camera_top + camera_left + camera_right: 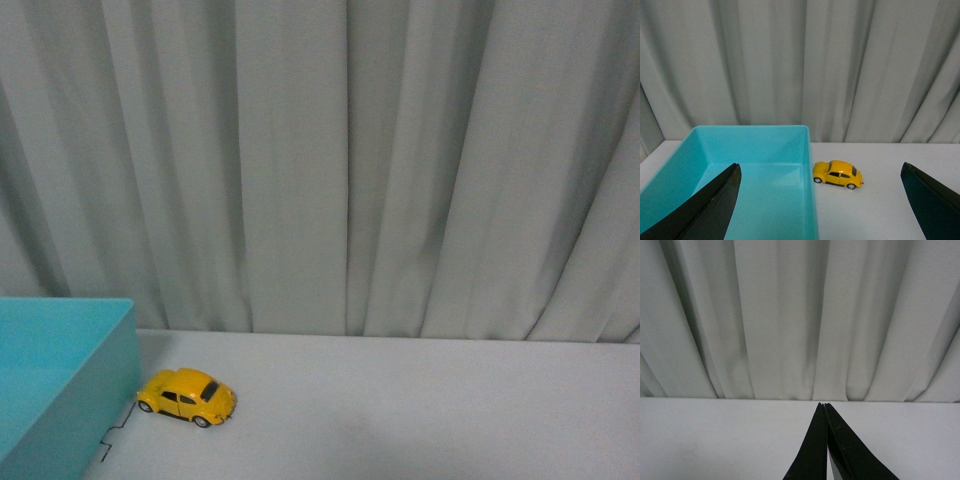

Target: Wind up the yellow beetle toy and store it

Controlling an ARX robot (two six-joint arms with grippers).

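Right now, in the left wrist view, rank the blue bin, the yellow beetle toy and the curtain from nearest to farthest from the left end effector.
Measured from the open left end effector:
1. The blue bin: nearest, its near end under one finger.
2. The yellow beetle toy: further ahead, on the table beside the bin's wall.
3. The curtain: farthest, behind the table's back edge.

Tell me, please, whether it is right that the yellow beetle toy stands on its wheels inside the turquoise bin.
Not inside: the yellow beetle toy stands on its wheels on the table beside the turquoise bin, as the left wrist view shows.
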